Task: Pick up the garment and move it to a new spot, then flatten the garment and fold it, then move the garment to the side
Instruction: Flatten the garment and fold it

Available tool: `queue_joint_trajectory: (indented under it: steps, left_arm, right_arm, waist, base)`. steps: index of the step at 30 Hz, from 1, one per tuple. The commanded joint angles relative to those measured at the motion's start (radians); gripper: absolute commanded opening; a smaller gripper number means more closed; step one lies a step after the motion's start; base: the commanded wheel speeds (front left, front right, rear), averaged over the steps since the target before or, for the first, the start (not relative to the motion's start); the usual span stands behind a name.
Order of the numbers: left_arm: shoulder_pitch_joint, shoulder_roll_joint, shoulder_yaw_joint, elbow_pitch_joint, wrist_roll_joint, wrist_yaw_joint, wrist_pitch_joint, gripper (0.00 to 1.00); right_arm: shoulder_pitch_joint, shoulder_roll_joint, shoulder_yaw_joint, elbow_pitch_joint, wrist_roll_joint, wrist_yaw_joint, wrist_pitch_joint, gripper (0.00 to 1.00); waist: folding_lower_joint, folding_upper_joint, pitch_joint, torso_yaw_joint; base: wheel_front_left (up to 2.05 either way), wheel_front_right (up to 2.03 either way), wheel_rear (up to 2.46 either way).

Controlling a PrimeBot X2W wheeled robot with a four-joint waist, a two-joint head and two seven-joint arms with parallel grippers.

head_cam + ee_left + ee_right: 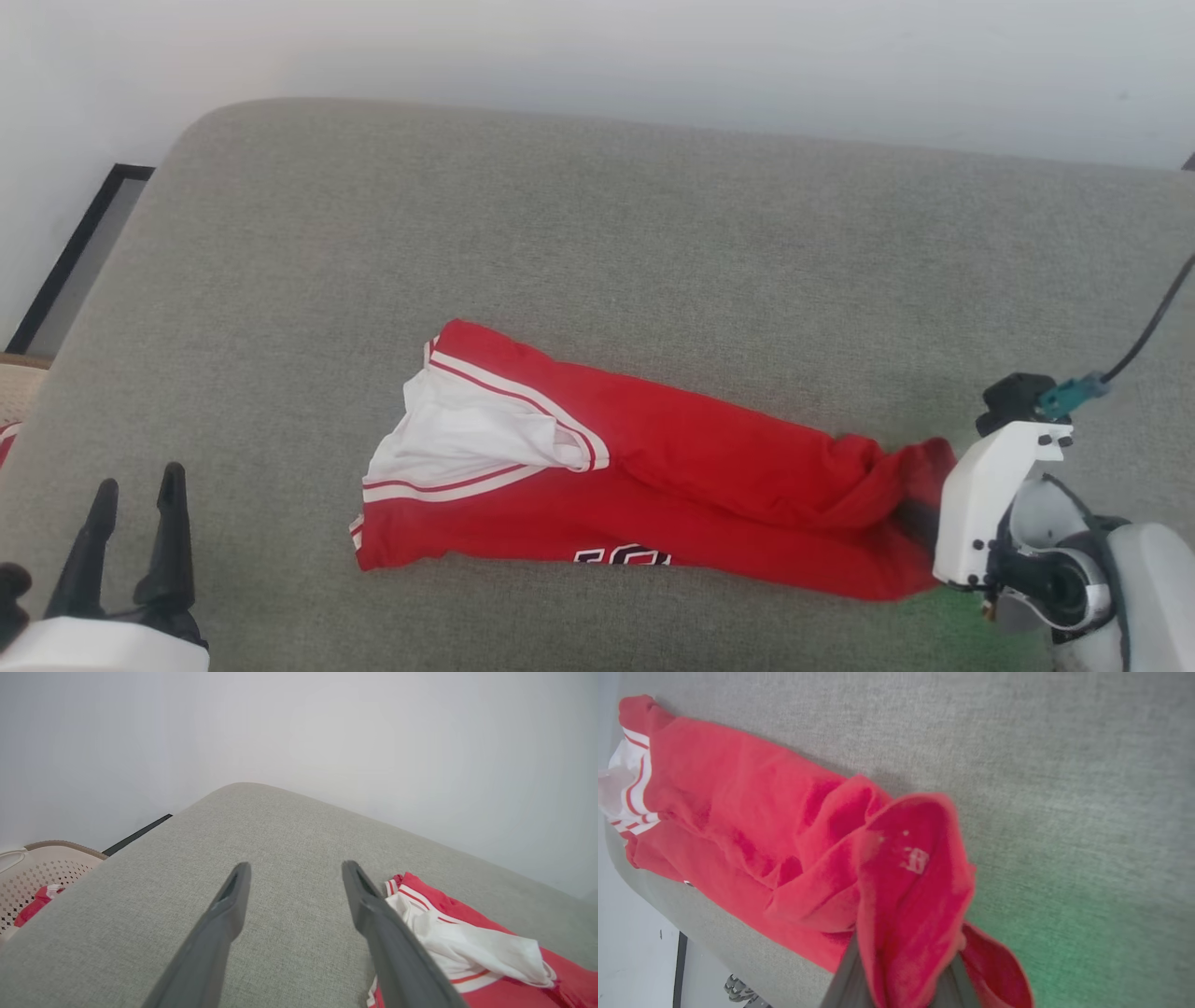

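As the garment (709, 448) needs lifting, your right end effector (903, 980) clamps its 4 o'clock end, while the left end effector (138, 481) idles, jaws apart, at 8 o'clock.

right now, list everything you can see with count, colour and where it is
garment: one, red with white striped panels, stretched out on the cushion, right end bunched up
cushion: one, grey fabric, under the garment
wall: one, white, behind the cushion
basket: one, beige and perforated, past the cushion's left edge
cloth: one piece, red and white, inside the basket
strip: one, black, by the wall left of the cushion
cable: one, black with a teal plug, at the right wrist
left fingers: two, dark, open, over bare cushion left of the garment
right fingers: two, dark, closed on the garment's right end
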Motion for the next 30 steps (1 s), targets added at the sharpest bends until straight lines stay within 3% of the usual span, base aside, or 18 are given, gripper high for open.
queue_joint_trajectory:
  steps: [1, 16, 23, 30]
  left_arm:
    - [0.016, -0.006, 0.003, -0.004, 0.006, -0.004, -0.004, 1.00]
    - [0.060, -0.070, 0.024, -0.053, 0.035, -0.004, -0.004, 1.00]
    - [0.066, -0.087, 0.011, -0.085, 0.045, -0.004, -0.004, 1.00]
    - [0.065, -0.090, 0.002, -0.098, 0.057, -0.004, -0.004, 1.00]
  right_arm:
    - [-0.007, -0.006, -0.003, 0.006, 0.009, -0.001, -0.007, 0.00]
    - [-0.002, -0.130, -0.144, 0.057, 0.015, -0.001, -0.063, 0.00]
    - [-0.029, -0.208, -0.228, 0.125, -0.044, -0.001, -0.101, 0.00]
    - [-0.074, -0.245, -0.272, 0.200, -0.136, -0.001, -0.135, 0.00]
  waist:
    - [0.0000, 0.0000, -0.002, 0.002]
    - [0.0000, 0.0000, -0.044, 0.001]
    - [0.0000, 0.0000, -0.049, -0.030]
    - [0.0000, 0.0000, -0.053, -0.067]
  base:
    - [0.00, 0.00, 0.00]
    - [0.00, 0.00, 0.00]
    - [0.00, 0.00, 0.00]
    - [0.00, 0.00, 0.00]
